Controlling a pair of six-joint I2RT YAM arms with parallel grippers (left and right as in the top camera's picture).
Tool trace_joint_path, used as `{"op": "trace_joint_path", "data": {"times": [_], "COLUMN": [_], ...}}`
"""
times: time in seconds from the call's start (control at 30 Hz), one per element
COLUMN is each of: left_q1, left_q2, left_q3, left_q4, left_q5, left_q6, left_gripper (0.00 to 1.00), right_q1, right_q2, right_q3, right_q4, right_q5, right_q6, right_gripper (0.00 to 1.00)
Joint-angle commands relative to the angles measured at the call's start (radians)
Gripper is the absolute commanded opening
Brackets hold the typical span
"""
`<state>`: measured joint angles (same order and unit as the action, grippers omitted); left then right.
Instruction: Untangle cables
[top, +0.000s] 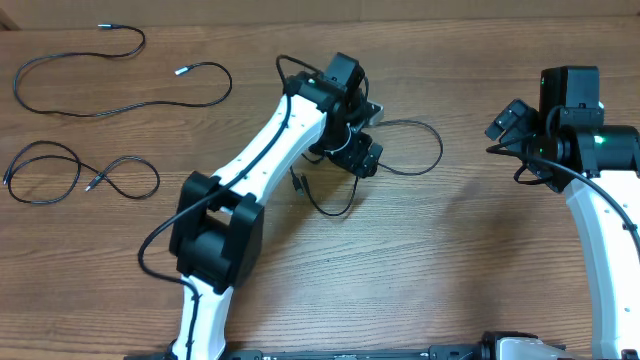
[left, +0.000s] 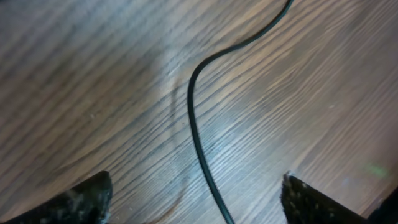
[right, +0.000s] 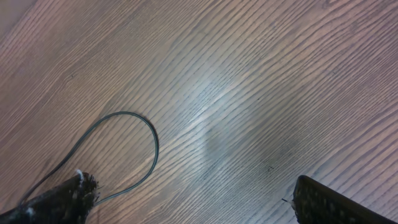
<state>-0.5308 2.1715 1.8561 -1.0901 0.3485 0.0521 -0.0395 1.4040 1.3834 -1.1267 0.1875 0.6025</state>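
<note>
1. Looking down from overhead, I find my left pincer (top: 358, 140) out over the middle of the wooden counter (top: 460, 260), sitting above a loose cable (top: 440, 150) that loops away toward my right side.
2. A short strand (top: 298, 183) with a small plug curls just beside my left forearm; my pincer hides whether it joins that loose cable.
3. Two more cables lie well apart at the counter's far left — a long cable (top: 75, 113) in an open curve, a coiled cable (top: 80, 172) in soft loops nearer me. They do not touch.
4. My right pincer (top: 508, 120) hangs at the right side, near the loose cable's loop but apart from it.
5. From my left wrist: both left fingers (left: 74, 199) sit in the bottom corners, spread wide — released, grasping nothing. The loose cable runs across the wood between them and bends up toward the top right.
6. From my right wrist: my right fingers (right: 62, 199) are likewise wide apart, released and empty. A rounded cable loop (right: 153, 146) lies flat just beside the finger in the lower-left corner; whether they touch I cannot tell.
</note>
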Motion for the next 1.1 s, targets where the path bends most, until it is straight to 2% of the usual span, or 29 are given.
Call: {"op": "trace_joint_path", "data": {"times": [0.0, 0.1, 0.13, 0.2, 0.3, 0.33, 0.43, 0.6, 0.83, 1.07], "left_q1": [-0.022, -0.026, -0.026, -0.026, -0.026, -0.026, -0.025, -0.025, -0.019, 0.064], "left_q2": [0.045, 0.050, 0.050, 0.050, 0.050, 0.050, 0.050, 0.050, 0.050, 0.039], "left_q3": [-0.004, -0.004, -0.004, -0.004, -0.004, -0.004, -0.004, -0.004, -0.003, -0.002], "left_q4": [-0.020, -0.039, -0.044, -0.056, -0.089, -0.115, -0.173, -0.309, -0.484, -0.570], "left_q5": [0.016, 0.002, -0.006, -0.023, -0.053, -0.074, -0.121, -0.274, -0.631, -0.698], "left_q6": [0.011, 0.011, -0.002, -0.026, -0.026, -0.027, -0.050, -0.217, -0.515, -0.620], "left_gripper": [0.74, 0.42, 0.37, 0.34, 0.17, 0.04, 0.04, 0.04, 0.04, 0.05], "right_q1": [-0.002, -0.002, -0.002, -0.002, -0.002, -0.002, -0.002, -0.002, -0.002, -0.002], "right_q2": [0.000, 0.000, 0.000, 0.000, 0.000, 0.000, 0.000, 0.000, 0.000, 0.000], "right_q3": [-0.004, -0.004, -0.004, -0.004, -0.004, -0.004, -0.004, -0.004, -0.004, -0.004], "right_q4": [0.002, 0.002, 0.002, 0.003, 0.002, 0.002, 0.002, 0.002, 0.003, 0.002], "right_q5": [0.002, 0.002, 0.002, 0.002, 0.002, 0.002, 0.002, 0.002, 0.002, 0.002], "right_q6": [0.000, 0.000, 0.000, 0.000, 0.000, 0.000, 0.000, 0.000, 0.000, 0.000], "right_gripper": [1.00, 1.00, 1.00, 1.00, 1.00, 1.00, 1.00, 1.00, 1.00, 1.00]}}
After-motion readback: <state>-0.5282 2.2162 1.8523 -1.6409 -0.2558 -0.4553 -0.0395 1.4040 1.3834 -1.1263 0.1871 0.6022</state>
